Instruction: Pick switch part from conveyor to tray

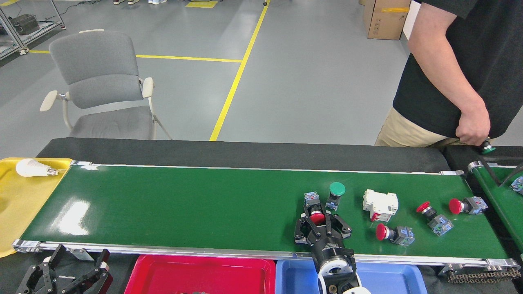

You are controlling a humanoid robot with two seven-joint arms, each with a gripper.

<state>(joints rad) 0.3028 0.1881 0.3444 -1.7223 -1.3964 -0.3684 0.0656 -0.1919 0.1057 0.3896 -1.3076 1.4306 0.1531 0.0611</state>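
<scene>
The conveyor is a wide glossy green belt with silver rails. Several switch parts lie on its right half. My right gripper reaches over the near rail and its fingers are closed around the red cap of a switch part with a grey-blue body, which rests on the belt. Just right of it stands a green-capped switch part. A blue tray and a red tray sit below the near rail. My left gripper hangs open at the bottom left, holding nothing.
Further right lie a white breaker and three red-capped switches. A person stands at the far right, hand over a second belt. A yellow tray with a bulb sits left; a chair stands behind.
</scene>
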